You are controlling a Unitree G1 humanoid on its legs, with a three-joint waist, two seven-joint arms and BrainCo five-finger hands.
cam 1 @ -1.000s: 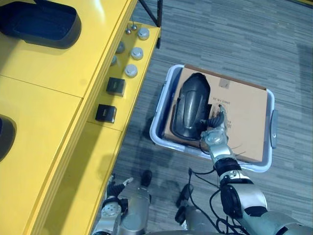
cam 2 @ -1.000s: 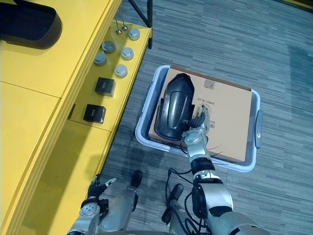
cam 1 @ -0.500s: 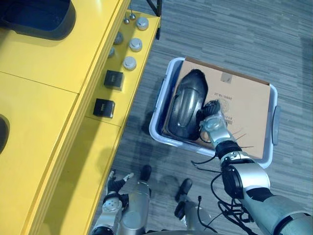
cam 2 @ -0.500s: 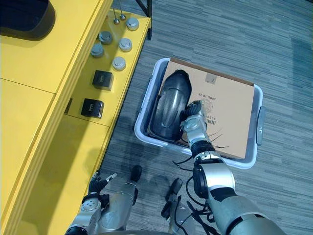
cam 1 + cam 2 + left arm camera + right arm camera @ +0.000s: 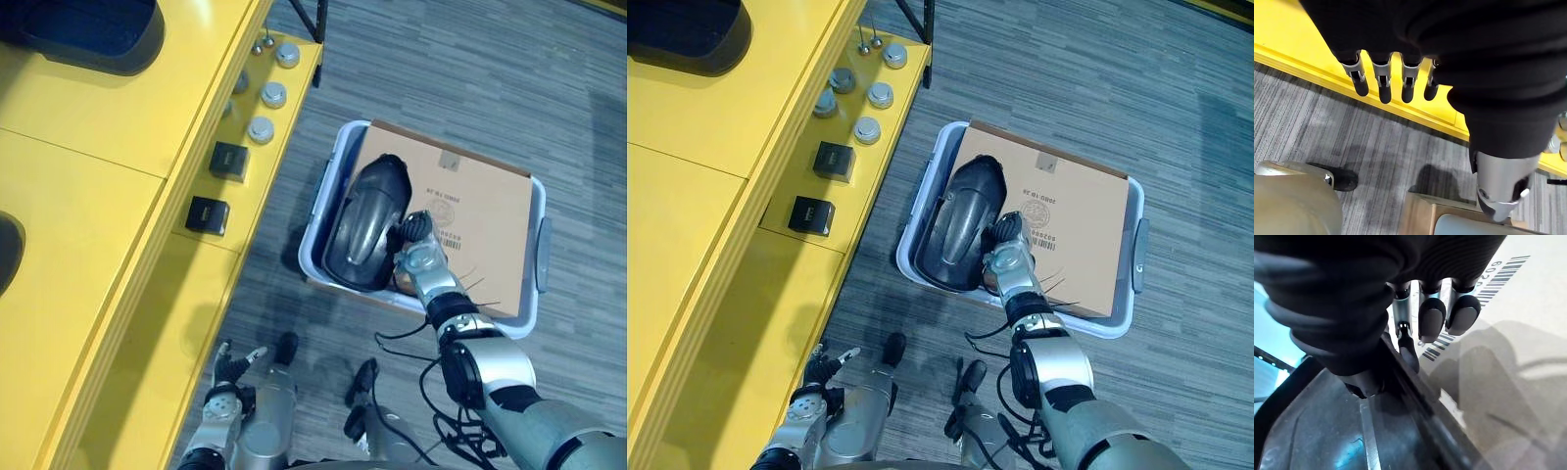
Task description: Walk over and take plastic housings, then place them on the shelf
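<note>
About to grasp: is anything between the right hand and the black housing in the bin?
Nothing visible. The right hand is at the edge of the housing, with its fingertips over the cardboard beside it.

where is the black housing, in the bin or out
In: housing lies within the bin rim, at the cardboard box edge.

Plastic housing (image 5: pixel 364 223), glossy dark grey, long and domed with a rounded far end, lies open side up and lengthwise along the left side of a pale blue bin (image 5: pixel 312 227) on the floor, overlapping the left edge of the cardboard sheet (image 5: pixel 485 220) in the bin, the robot's right hand (image 5: pixel 419 260) against its near right rim; a second dark housing (image 5: pixel 93 29) rests on top of the yellow shelf (image 5: pixel 98 186), well apart
</note>
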